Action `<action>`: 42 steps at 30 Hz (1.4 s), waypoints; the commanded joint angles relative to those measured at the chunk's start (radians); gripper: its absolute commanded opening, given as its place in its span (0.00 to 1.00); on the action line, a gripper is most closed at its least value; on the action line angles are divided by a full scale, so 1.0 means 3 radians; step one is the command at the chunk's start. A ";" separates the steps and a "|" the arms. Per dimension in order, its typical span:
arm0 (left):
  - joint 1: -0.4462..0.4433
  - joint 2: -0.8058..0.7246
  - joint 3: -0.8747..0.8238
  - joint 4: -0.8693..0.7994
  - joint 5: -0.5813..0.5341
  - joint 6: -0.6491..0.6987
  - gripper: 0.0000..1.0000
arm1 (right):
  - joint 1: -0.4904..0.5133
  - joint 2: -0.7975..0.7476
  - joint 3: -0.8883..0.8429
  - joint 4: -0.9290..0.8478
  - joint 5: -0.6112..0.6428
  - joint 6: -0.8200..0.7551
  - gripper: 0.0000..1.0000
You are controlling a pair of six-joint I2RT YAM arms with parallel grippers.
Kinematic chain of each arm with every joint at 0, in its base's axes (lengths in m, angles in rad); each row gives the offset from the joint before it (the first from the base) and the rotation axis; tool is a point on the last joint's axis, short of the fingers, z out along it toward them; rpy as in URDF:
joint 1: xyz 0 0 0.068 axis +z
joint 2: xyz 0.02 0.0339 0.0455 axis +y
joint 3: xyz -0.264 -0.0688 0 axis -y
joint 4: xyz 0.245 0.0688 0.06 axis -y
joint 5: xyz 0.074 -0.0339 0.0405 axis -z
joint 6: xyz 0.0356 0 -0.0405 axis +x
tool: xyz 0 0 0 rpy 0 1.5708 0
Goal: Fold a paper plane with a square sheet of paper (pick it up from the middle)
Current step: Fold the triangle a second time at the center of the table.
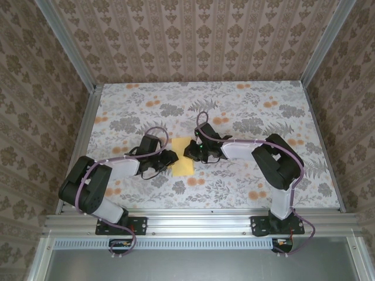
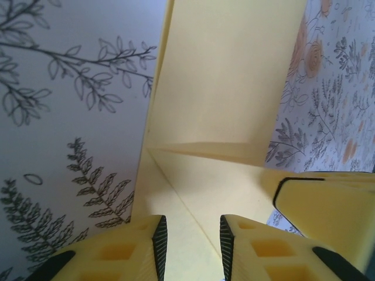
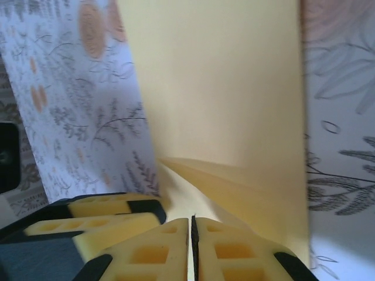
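Note:
The square sheet of paper (image 1: 183,164) lies pale yellow on the flowered table between the two arms, folded narrow with creases across it. My left gripper (image 1: 173,157) is at its left edge. In the left wrist view the left gripper (image 2: 193,234) stands over the paper (image 2: 228,88), jaws a finger-width apart, with a diagonal crease running between them. My right gripper (image 1: 188,152) is at the paper's right edge. In the right wrist view its jaws (image 3: 192,225) are pressed together on a raised fold of the paper (image 3: 222,88).
The table (image 1: 246,117) carries a printed pattern of grey leaves and small orange flowers. Aluminium rails (image 1: 199,219) run along the near edge and both sides, with patterned walls behind. The two grippers are close together, each one's yellow fingers (image 2: 328,205) showing in the other's wrist view.

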 commanded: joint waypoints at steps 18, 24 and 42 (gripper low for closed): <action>-0.0028 0.0124 0.0128 -0.0049 0.0017 0.0010 0.33 | -0.0132 0.0219 0.0223 -0.0597 0.0219 -0.0586 0.15; -0.0028 0.0166 0.0161 -0.0041 0.0038 0.0010 0.36 | -0.0163 0.0316 0.0214 -0.0626 0.0242 -0.0527 0.16; -0.0030 0.0398 0.0301 0.0158 0.0194 -0.0067 0.42 | -0.0233 0.0379 0.0045 -0.0459 0.0040 -0.0274 0.17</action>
